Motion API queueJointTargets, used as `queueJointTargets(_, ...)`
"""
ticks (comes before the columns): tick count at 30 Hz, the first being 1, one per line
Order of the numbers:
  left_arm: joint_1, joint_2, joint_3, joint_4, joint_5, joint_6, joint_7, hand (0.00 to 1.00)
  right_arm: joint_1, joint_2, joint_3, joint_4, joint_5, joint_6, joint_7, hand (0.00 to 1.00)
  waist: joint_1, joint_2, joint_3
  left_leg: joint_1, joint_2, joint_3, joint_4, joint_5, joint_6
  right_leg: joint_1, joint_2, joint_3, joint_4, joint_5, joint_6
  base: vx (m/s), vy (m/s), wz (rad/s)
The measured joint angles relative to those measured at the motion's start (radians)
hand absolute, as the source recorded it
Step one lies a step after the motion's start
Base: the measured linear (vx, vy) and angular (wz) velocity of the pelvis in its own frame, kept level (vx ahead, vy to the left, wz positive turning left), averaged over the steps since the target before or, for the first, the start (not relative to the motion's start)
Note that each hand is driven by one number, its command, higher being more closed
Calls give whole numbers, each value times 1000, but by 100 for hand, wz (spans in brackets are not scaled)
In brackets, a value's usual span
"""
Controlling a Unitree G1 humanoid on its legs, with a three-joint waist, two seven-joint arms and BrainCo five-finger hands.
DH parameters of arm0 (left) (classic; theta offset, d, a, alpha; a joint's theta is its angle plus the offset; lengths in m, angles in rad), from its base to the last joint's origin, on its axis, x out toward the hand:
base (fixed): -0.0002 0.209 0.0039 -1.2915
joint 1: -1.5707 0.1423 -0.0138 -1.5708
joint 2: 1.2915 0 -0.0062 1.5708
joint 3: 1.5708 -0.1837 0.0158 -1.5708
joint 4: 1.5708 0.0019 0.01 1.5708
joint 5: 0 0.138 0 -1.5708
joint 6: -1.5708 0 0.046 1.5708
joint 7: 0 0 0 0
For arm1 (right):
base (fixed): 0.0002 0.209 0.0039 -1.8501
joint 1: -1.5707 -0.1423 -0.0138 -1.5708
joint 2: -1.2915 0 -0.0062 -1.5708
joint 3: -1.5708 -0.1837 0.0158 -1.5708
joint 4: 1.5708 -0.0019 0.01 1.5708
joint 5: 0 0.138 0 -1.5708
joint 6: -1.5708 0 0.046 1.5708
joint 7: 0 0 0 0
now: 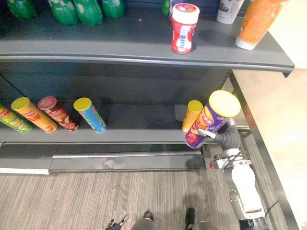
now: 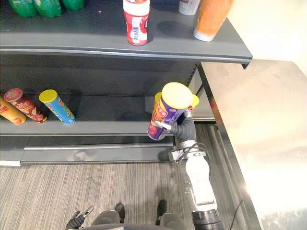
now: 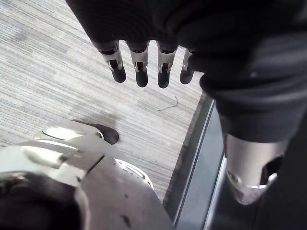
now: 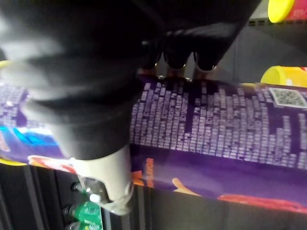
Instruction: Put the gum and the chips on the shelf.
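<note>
Curling fingers and thumb round the purple chips can [image 1: 213, 117], your right hand [image 1: 226, 136] holds it tilted at the lower shelf's [image 1: 134, 130] front edge, beside a yellow-orange can [image 1: 192, 115]. The red gum bottle [image 1: 184, 28] stands upright on the upper shelf [image 1: 120, 43]; your left hand [image 3: 139, 64] hangs straight-fingered above the carpet [image 3: 57, 72].

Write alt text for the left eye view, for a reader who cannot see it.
The robot's right hand holds a purple chips can with a yellow lid, tilted, in front of the lower shelf, where five other chips cans sit. A red gum tub stands on the upper shelf near bottles.
</note>
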Motion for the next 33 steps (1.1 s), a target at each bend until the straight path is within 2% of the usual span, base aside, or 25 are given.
queueJointTargets(4,-11,1,-11,-2,8,0,14,0,0,2,44,3,0,-1,0,100,0,-2,-12,-7,-4,-49,-35,32,-7,17,-5,-68,-12,-2,-3,5,-26,49)
queueJointTargets(5,-15,3,-21,-4,24,-1,20,0,0,1,56,3,0,-2,-4,100,-1,-3,-23,-24,-2,-29,-46,26,-10,17,-13,-98,-20,-3,-4,-32,10,71)
queueJointTargets(6,-20,12,-31,-4,41,-1,22,0,-1,1,59,4,0,-5,-12,100,-13,1,-25,-36,34,92,-42,24,-6,20,-24,-139,-20,-3,-5,-24,19,91)
queueJointTargets(7,-22,14,-44,-6,43,-1,24,0,-1,0,59,5,-1,-6,-14,100,-24,4,-27,-40,47,139,-40,34,-10,21,-30,-160,-20,-3,-4,21,25,103)
queueJointTargets(8,-29,13,-69,-9,44,-1,30,0,-12,-7,59,17,-3,-7,-21,100,-33,14,-26,-41,46,160,-51,88,-9,20,-39,-184,-15,-3,-4,23,58,68)
queueJointTargets(11,-35,22,-119,-27,44,-1,55,0,-59,-2,70,90,-14,-6,-51,100,-13,12,-27,-45,18,151,-63,100,-1,16,-65,-187,-11,-1,-2,-15,117,26)
queueJointTargets(15,-51,19,-169,-99,41,-3,76,0,-128,3,109,122,-16,-6,-73,100,-6,17,-21,-84,0,146,-65,113,17,-22,-84,-197,-3,3,6,-53,53,9)
queueJointTargets(16,-64,12,-193,-128,39,-5,84,0,-152,3,105,126,-19,-6,-88,100,2,25,-10,-98,-4,140,-65,120,21,-36,-89,-205,8,3,6,-78,30,17)
queueJointTargets(22,-99,-24,-280,-251,24,-25,95,0,-291,1,65,209,-55,-3,-167,100,9,63,55,-174,-12,118,-62,152,33,-126,-110,-217,76,3,6,-93,32,12)
queueJointTargets(26,-118,-27,-292,-301,-9,-33,109,0,-374,1,12,273,-92,1,-220,100,11,97,122,-216,-22,93,-59,169,38,-180,-131,-231,132,-7,2,-80,28,14)
queueJointTargets(29,-124,-26,-297,-339,-15,-36,124,0,-446,-5,-46,343,-106,9,-256,100,14,107,154,-256,-30,89,-51,179,41,-238,-154,-234,195,-28,1,-67,35,15)
queueJointTargets(33,-139,-25,-312,-397,-47,-45,132,0,-607,-49,-141,441,-136,33,-324,100,33,139,216,-323,-35,74,-12,186,46,-319,-181,-233,281,-52,-8,-40,2,10)
